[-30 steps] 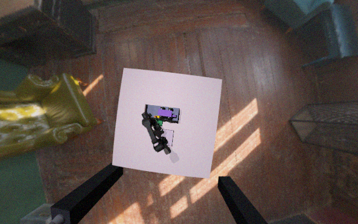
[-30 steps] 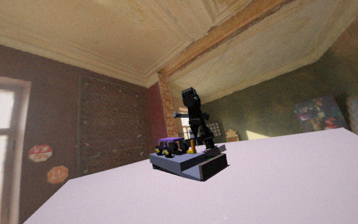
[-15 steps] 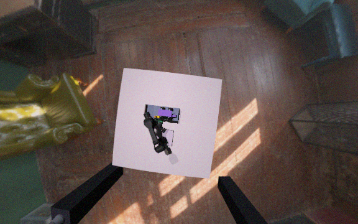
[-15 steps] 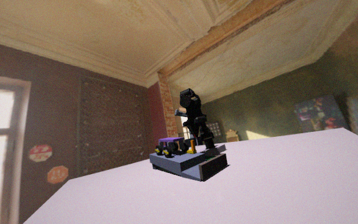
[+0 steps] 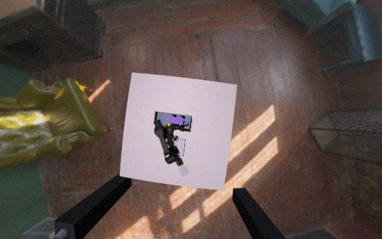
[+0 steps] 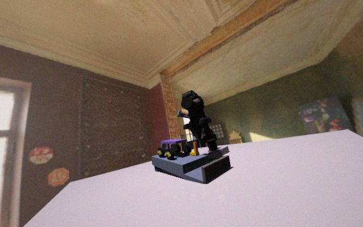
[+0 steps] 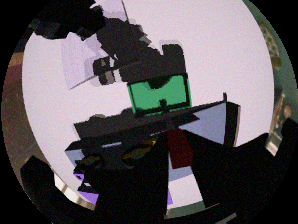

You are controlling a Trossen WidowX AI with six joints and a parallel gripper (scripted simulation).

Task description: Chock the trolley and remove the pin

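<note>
The grey ramp stands on the white table. The purple-topped trolley sits on it, on black wheels with yellow hubs. The yellow chock with its orange handle stands by the trolley's wheels; whether it touches a wheel I cannot tell. My gripper is over the ramp's near edge, beside the trolley, shut on the dark red stop pin. The green tray lies on the table just past the ramp in the wrist view; the arm hides it in the overhead view.
The arm's base stands on the table close to the ramp. A pale square patch lies beside the arm. Two black bars reach toward the table's near edge.
</note>
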